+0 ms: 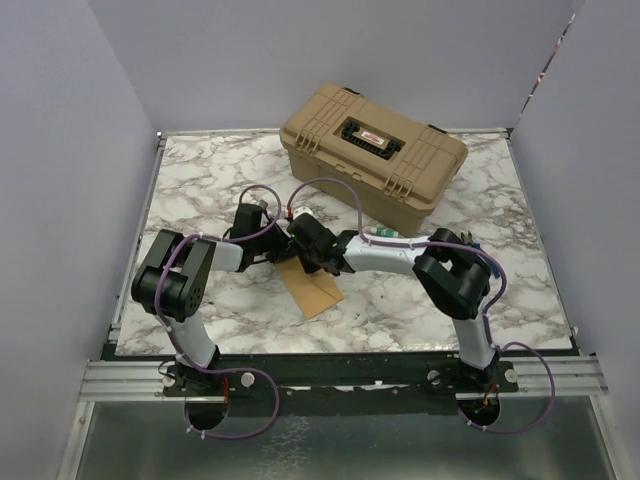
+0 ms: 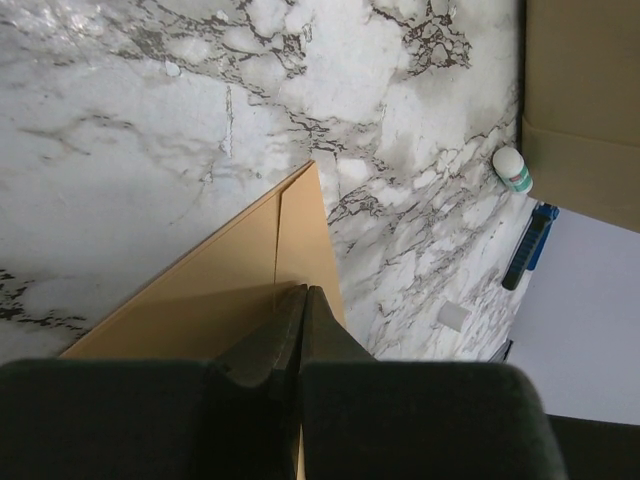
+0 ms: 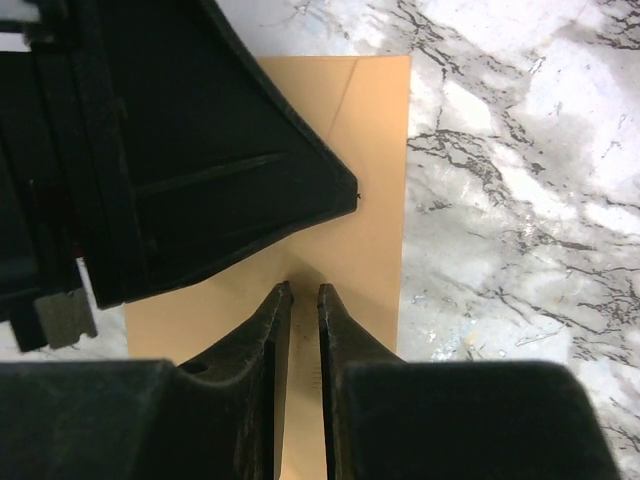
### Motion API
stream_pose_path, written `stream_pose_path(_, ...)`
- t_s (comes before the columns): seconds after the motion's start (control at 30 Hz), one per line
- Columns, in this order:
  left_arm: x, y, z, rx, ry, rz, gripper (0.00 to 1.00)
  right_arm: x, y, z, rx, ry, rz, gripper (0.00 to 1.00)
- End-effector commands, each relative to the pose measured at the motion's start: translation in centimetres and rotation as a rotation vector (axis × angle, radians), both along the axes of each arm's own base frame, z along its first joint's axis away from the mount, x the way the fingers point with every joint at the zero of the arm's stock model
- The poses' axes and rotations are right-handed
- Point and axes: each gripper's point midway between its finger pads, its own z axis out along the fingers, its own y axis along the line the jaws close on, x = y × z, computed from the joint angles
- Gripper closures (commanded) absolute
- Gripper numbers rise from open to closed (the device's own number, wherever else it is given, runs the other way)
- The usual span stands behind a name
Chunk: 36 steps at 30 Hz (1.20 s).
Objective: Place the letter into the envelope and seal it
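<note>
the marble tabletop (image 1: 200, 190) is carrying everything, with a tan hard case (image 1: 372, 160) sitting latched at its far side, well apart from the work. both arms are reaching in to meet over the middle, where the orange-brown envelope (image 1: 315, 292) is lying flat.

the left hand (image 2: 303, 300) is showing its fingers pressed fully together, tips resting on the envelope right where a fold line is running in. it looks like it is pinning the paper so it is not sliding (whether any paper is caught between the fingers, i cannot tell). the right hand (image 3: 303, 292) is hovering just beside it with only a narrow gap between its fingers, gripping nothing visible, tips pointing down at the envelope's face as if lining up to press or crease the flap.

the letter is not showing in any view; it is probably tucked inside already or hidden under the hands, so sealing looks like the step in hand.

off near the case, a blue pen (image 2: 527, 245) and a small white bottle (image 2: 512, 168) are lying unused.
</note>
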Motion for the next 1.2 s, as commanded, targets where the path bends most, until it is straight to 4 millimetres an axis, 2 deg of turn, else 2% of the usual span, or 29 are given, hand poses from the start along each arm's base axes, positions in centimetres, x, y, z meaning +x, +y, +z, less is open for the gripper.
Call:
stream_pose_path(0.0, -5.8, 3.1, -6.8, 0.165, 0.261, 0.015, 1.00, -6.8, -3.8, -6.5, -0.161, 0.200, 0.066, 0.84)
stream_pose_path(0.13, -5.9, 3.1, -6.8, 0.167, 0.260, 0.015, 1.00, -8.1, -5.3, -6.7, -0.176, 0.229, 0.043, 0.84)
stream_pose_path(0.3, -5.8, 3.2, -6.8, 0.172, 0.257, 0.016, 1.00, -9.3, -6.1, -6.9, -0.184, 0.254, 0.059, 0.80)
stream_pose_path(0.57, -5.9, 3.3, -6.9, 0.176, 0.257, 0.017, 1.00, -9.3, -6.2, -7.5, -0.238, 0.262, 0.064, 0.74)
stream_pose_path(0.7, -5.9, 3.3, -6.8, 0.176, 0.255, 0.017, 1.00, -9.5, -6.7, -8.2, -0.275, 0.277, 0.063, 0.73)
stream_pose_path(0.87, -6.0, 3.4, -6.8, 0.181, 0.256, 0.015, 1.00, -10.6, -7.2, -9.0, -0.282, 0.324, 0.096, 0.72)
stream_pose_path(1.17, -5.7, 3.4, -6.9, 0.188, 0.255, 0.008, 1.00, -12.8, -9.6, -8.7, -0.334, 0.374, 0.112, 0.74)
